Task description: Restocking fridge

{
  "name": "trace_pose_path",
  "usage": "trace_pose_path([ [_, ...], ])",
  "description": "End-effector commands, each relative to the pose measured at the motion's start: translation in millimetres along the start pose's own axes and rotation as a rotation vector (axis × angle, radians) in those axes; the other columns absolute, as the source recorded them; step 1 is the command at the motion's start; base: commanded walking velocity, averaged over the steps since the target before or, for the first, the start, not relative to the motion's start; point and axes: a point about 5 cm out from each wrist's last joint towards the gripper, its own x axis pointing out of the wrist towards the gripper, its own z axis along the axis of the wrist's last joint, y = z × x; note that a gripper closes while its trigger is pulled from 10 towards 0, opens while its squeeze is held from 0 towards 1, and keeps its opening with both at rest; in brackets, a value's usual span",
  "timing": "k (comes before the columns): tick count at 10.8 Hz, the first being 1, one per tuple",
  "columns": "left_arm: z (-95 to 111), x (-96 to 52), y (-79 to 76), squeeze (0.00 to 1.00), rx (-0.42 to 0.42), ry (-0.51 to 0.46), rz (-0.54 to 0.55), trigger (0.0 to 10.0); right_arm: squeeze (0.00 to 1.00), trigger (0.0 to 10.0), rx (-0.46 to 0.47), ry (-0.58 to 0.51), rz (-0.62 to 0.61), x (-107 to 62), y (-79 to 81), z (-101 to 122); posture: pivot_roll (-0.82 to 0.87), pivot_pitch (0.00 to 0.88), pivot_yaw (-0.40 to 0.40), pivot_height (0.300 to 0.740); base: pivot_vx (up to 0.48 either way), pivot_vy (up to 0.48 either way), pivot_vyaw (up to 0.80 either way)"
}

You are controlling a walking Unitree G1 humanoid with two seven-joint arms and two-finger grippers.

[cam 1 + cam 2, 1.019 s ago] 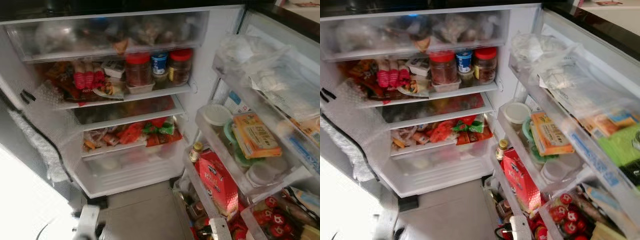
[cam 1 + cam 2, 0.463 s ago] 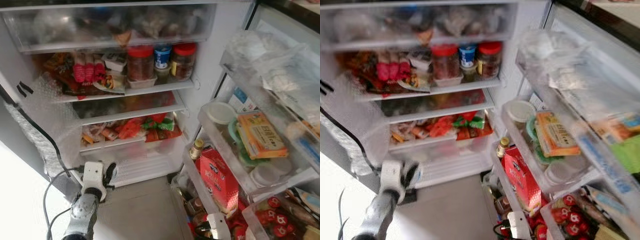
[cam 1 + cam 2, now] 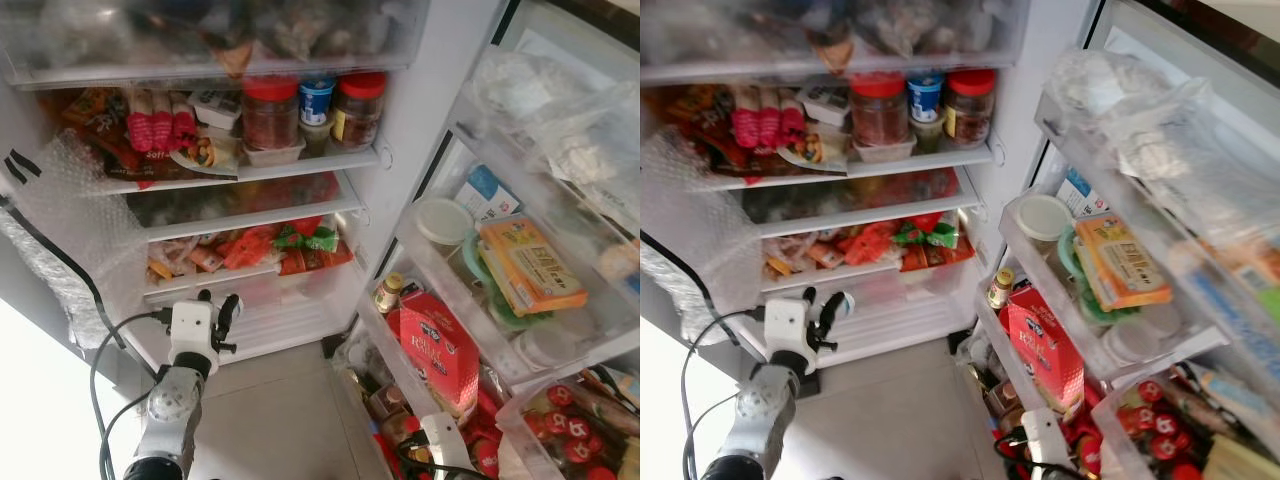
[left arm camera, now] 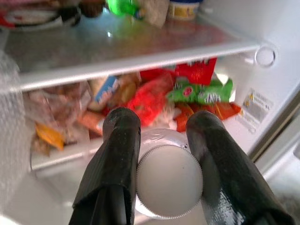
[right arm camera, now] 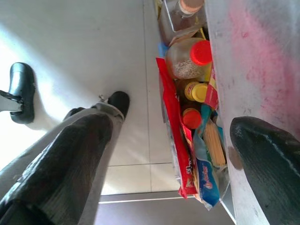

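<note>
Fridge point(image 3: 400, 120) open; left pincer point(image 4: 166, 140) pinches a white-capped jar point(image 4: 168, 183), snack packets point(image 4: 154, 101) just beyond; right pincer point(image 5: 168, 164) spread.

The fridge shelf point(image 3: 250, 172) carries two red-lidded jars point(image 3: 271, 112) and packets point(image 3: 155, 125).

White walls line the open fridge point(image 3: 420, 110), and its shelves are clear plastic. Two brown-filled glass jars with red lids point(image 3: 272, 112) flank a small blue tub with white print. Below lie red and green snack packets point(image 3: 300, 245) (one green wrapper carries white lettering). In the door sit a red carton with white print point(image 3: 442, 350), an orange-and-yellow flat box point(image 3: 532, 265) and a white round lidded tub point(image 3: 440, 220). The left gripper point(image 4: 164, 140) has black fingers point(image 4: 117, 159) on a white ribbed round cap point(image 4: 169, 188). The right gripper point(image 5: 173, 154) is black too, seen over pale grey floor tiles point(image 5: 93, 42), a red-capped clear jar point(image 5: 190, 58) and a yellow-lidded jar point(image 5: 199, 90).
</note>
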Motion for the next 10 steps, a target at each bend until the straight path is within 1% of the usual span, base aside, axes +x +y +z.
trace_pose_path([
  [1, 3.2, -1.3, 0.4, 0.0, 0.001, -0.013, -0.002, 10.0, 0.0, 10.0, -0.006, 0.001, -0.015, -1.3, -6.2, -0.6, 0.02, 0.17, -0.156, 0.74, 0.0, 0.0, 0.0],
  [2, 7.6, 0.0, 3.3, 0.0, -0.003, -0.027, 0.008, 10.0, 0.0, 10.0, 0.006, 0.002, -0.02, -1.1, -5.4, -1.1, 0.03, 0.181, -0.152, 0.74, 0.0, 0.0, 0.0],
  [3, 9.2, 0.8, 3.4, 0.0, -0.001, -0.031, 0.008, 10.0, 0.0, 10.0, 0.041, -0.003, -0.038, -1.1, -5.5, -1.9, 0.04, 0.189, -0.151, 0.74, 0.0, 0.0, 0.0],
  [4, 13.5, -3.2, 4.0, 0.0, -0.021, -0.041, 0.025, 10.0, 0.0, 10.0, 0.054, 0.013, -0.056, -1.0, -3.1, -6.7, 0.06, 0.18, -0.148, 0.74, 0.0, 0.0, 0.0],
  [6, 5.7, -15.3, 7.4, 0.0, -0.012, -0.011, 0.045, 10.0, 0.0, 10.0, 0.078, 0.025, -0.067, -2.0, -0.2, -16.7, 0.09, 0.153, -0.14, 0.74, 0.0, 0.0, 0.0],
  [7, 5.1, -18.1, 13.3, 0.0, -0.013, 0.009, 0.054, 10.0, 0.0, 10.0, 0.093, 0.035, -0.082, -3.1, 2.1, -25.5, 0.08, 0.16, -0.113, 0.74, 0.0, 0.0, 0.8],
  [8, 5.6, -17.4, 13.8, 0.0, -0.008, 0.021, 0.04, 10.0, 0.0, 10.0, 0.13, 0.029, -0.108, -3.8, 3.8, -29.9, 0.05, 0.173, -0.094, 0.74, 0.0, 0.0, 0.8],
  [9, 6.0, -14.7, 10.4, 0.0, -0.007, 0.027, 0.023, 10.0, 0.0, 10.0, 0.116, 0.019, -0.105, -4.0, 5.3, -31.1, 0.03, 0.18, -0.085, 0.74, 0.0, 0.0, 0.0],
  [10, 7.5, -14.2, 6.3, 0.0, -0.011, 0.025, 0.009, 10.0, 0.0, 10.0, 0.147, 0.024, -0.111, -4.6, 6.5, -34.9, 0.02, 0.18, -0.083, 0.74, 0.0, 0.0, 0.0],
])
